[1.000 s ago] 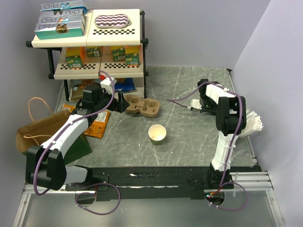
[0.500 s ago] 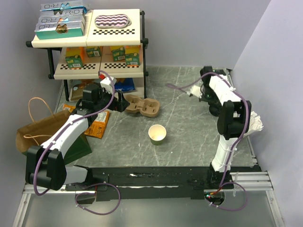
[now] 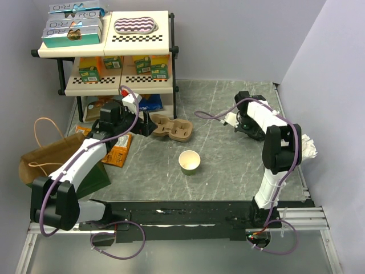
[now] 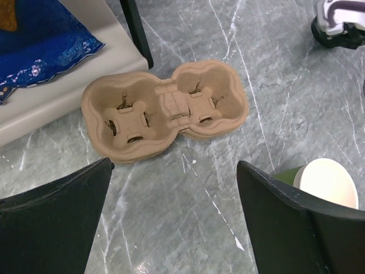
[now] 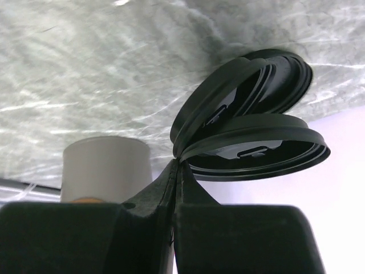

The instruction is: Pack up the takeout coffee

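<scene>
Marble table (image 3: 228, 165), 1 green cup (image 3: 189, 162), 3 lids (image 5: 256, 142)

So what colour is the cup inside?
The cup is pale cream inside; the top external view shows it best.

A brown pulp cup carrier (image 3: 172, 129) lies flat on the grey marbled table (image 3: 228, 165) just beside a black-framed shelf rack (image 3: 165, 24) holding teal boxes (image 3: 71, 25) and small green cartons (image 3: 151, 64), with an orange packet (image 3: 118, 149) and a brown paper bag (image 3: 43, 157) further left.
</scene>
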You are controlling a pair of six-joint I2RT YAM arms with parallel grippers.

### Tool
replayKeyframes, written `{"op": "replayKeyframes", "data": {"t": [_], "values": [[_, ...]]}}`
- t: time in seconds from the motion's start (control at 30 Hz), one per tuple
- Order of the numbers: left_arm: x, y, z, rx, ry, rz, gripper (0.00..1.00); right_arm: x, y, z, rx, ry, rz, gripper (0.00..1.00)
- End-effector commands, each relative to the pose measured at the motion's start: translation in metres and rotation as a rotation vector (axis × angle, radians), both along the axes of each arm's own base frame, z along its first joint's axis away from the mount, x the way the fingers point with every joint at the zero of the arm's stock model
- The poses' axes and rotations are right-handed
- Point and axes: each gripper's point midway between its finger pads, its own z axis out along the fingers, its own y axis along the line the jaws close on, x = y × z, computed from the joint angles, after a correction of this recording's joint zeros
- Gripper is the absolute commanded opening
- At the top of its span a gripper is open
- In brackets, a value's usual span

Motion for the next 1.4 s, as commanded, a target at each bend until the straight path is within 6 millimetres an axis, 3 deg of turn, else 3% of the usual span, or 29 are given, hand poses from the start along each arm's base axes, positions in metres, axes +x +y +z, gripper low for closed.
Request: {"op": "replayKeyframes", "data": {"t": [0.0,0.4,0.53,0.73,0.93,1.2,1.37], "values": [[-0.006,-0.004,0.028,-0.028,-0.072,-0.027,0.97,0.017,-0.008,0.012,-0.034,-0.116,-0.039,0.00],[-0.013,-0.002,0.025,-0.028,-0.077,-0.026,0.97,0.020,0.000,-0.009,-0.094,-0.097,-0.038,0.00],[-0.012,-0.002,0.026,-0.027,-0.081,-0.025,0.97,0.018,0.003,-0.011,-0.087,-0.080,-0.038,0.08],[-0.013,-0.003,0.024,-0.035,-0.073,-0.025,0.97,0.013,0.012,0.003,-0.035,-0.061,-0.042,0.26],[-0.012,-0.003,0.022,-0.036,-0.065,-0.025,0.97,0.025,0.021,0.022,0.015,-0.071,-0.061,0.31],[-0.011,-0.002,0.022,-0.028,-0.069,-0.019,0.97,0.055,0.006,0.017,-0.033,-0.108,-0.113,0.33],[-0.012,-0.001,0.021,-0.022,-0.067,-0.017,0.97,0.054,-0.003,0.010,-0.010,-0.058,-0.197,0.33]]}}
